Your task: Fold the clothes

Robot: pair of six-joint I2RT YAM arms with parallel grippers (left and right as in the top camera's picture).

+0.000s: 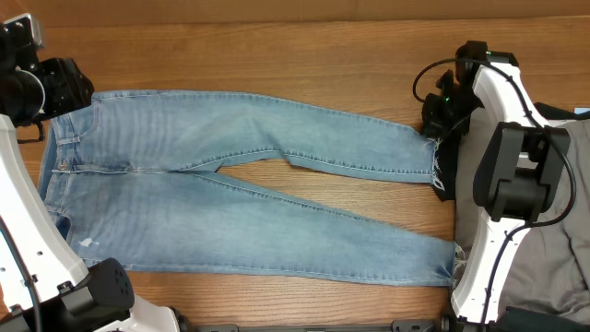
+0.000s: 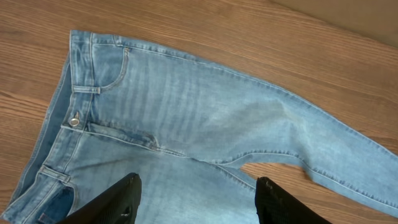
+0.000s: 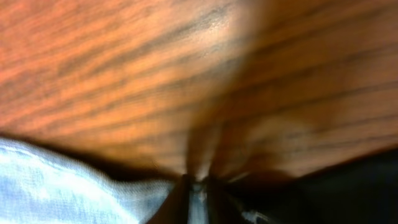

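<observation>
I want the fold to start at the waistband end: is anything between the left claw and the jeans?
Nothing visible. The left claw hangs open directly over the jeans near the waistband, with only bare denim showing between its fingers.

Brown wood-grain table (image 1: 277,55) under even light, a paler tan strip (image 1: 230,9) past its far edge, grey cloth (image 1: 564,263) at right.

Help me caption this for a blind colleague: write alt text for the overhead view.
Light-blue jeans lie flat on a wooden table, waistband at the picture's left, both legs spreading rightward to frayed hems. The left hand hovers by the waistband; the right hand sits at the upper leg's hem.
</observation>
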